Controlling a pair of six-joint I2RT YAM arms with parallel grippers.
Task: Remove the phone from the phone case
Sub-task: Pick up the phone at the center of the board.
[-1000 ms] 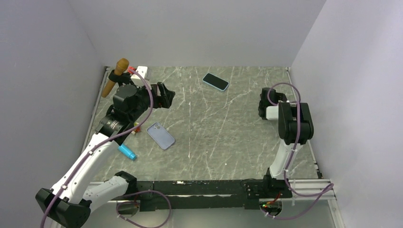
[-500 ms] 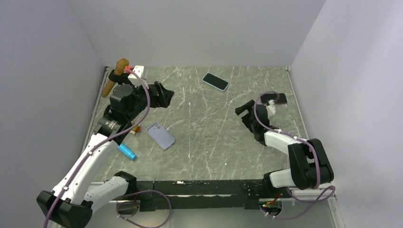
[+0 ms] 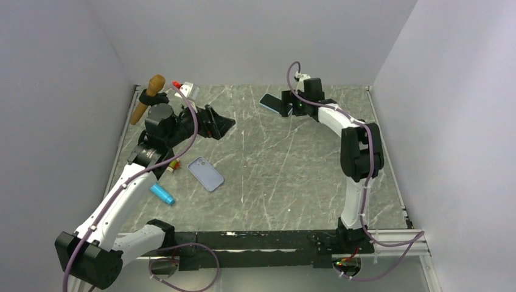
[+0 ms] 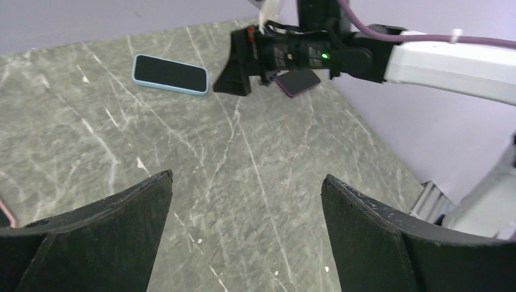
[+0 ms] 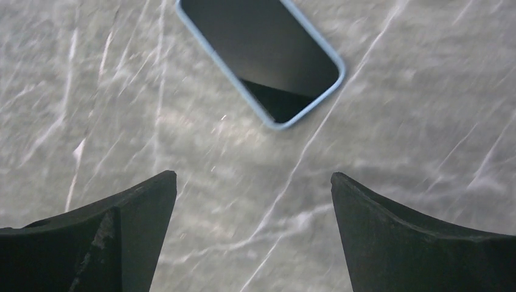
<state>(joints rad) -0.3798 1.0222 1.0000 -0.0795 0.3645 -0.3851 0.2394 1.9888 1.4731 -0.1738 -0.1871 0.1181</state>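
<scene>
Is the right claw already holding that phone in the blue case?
No. The right gripper is spread open, and the phone lies flat on the table ahead of it, untouched.

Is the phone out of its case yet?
Not yet. Done: nothing, the phone sits in its blue case on the table. In hand: the right gripper hovers open just short of it; the left gripper is open and empty. Left: grab it and peel the case off.
</scene>
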